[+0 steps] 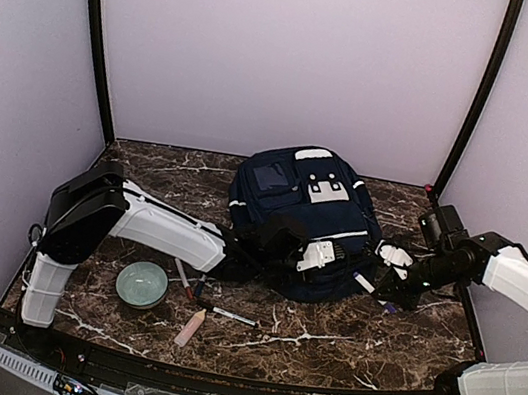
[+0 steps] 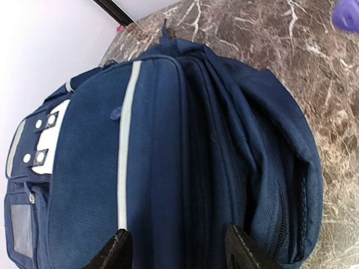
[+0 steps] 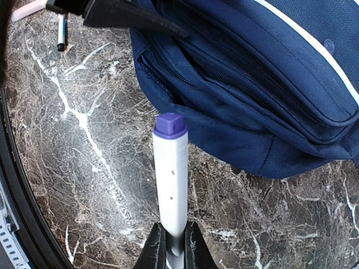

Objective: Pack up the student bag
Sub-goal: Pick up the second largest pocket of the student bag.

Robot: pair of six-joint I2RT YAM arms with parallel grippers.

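**Marker held just beside the bag, both our arms close in on it**

Left of the bag (image 1: 287, 212), on the marbled table (image 1: 339, 357), lie a pale green bowl (image 1: 141, 284) and loose pens (image 1: 234, 316). Our left gripper (image 2: 179, 255) is at the bag's near face, jaws parted across its navy folds; we cannot tell whether they press the cloth. The bag itself sits mid-table, slumped and rounded, in soft woven cloth with pale stripe trim. Right of the bag, our right gripper (image 3: 173, 241) is clenched on a marker (image 3: 171, 168), a smooth white barrel with a squarish purple cap. Its long axis points cap-first at the bag's lower edge, just short of the cloth. We judge the right arm should feed it in, though no opening is plain to us.
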